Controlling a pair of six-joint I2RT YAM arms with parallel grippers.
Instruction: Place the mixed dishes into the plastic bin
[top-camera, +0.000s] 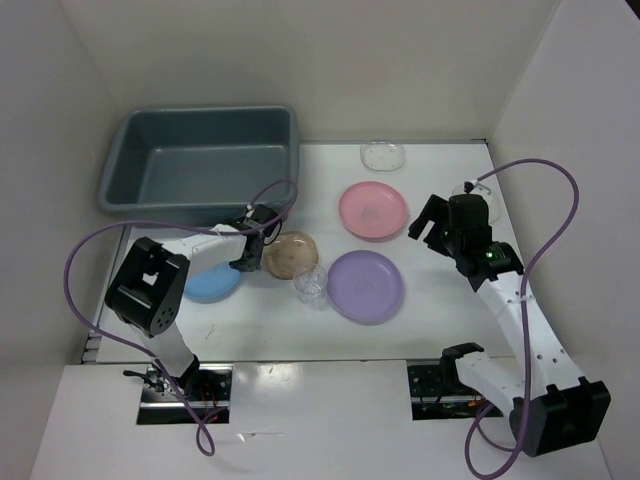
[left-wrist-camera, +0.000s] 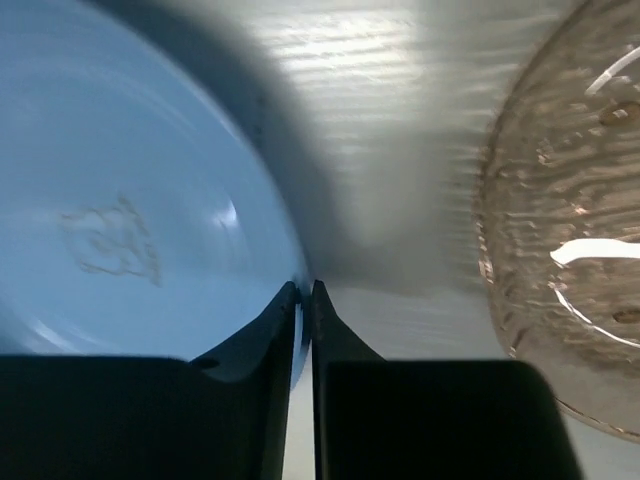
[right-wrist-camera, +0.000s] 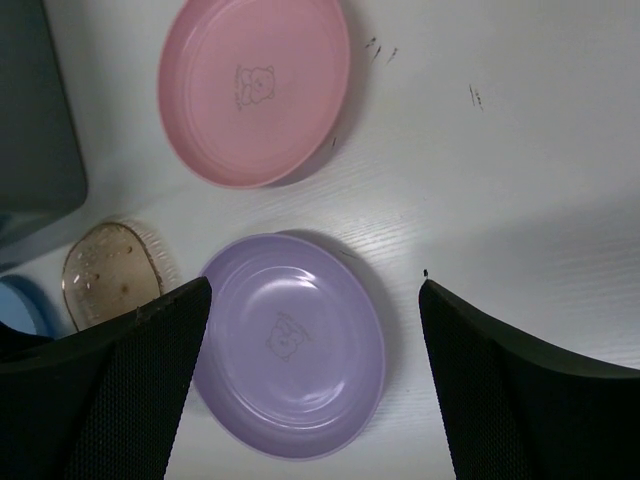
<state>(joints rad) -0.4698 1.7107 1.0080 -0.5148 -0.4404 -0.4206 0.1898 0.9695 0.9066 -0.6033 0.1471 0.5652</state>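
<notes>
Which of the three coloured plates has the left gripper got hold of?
The blue plate: the left gripper pinches its rim, while the pink plate and lavender plate lie untouched farther right.

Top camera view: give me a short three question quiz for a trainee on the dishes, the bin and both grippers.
1. True or false: the plastic bin already holds a dish.
2. Which dish does the left gripper pinch by its rim? A lavender plate, B blue plate, C tan dish.
3. Fill in: the right gripper has its jaws standing ___.
Key: 1 false; 2 B; 3 open.
</notes>
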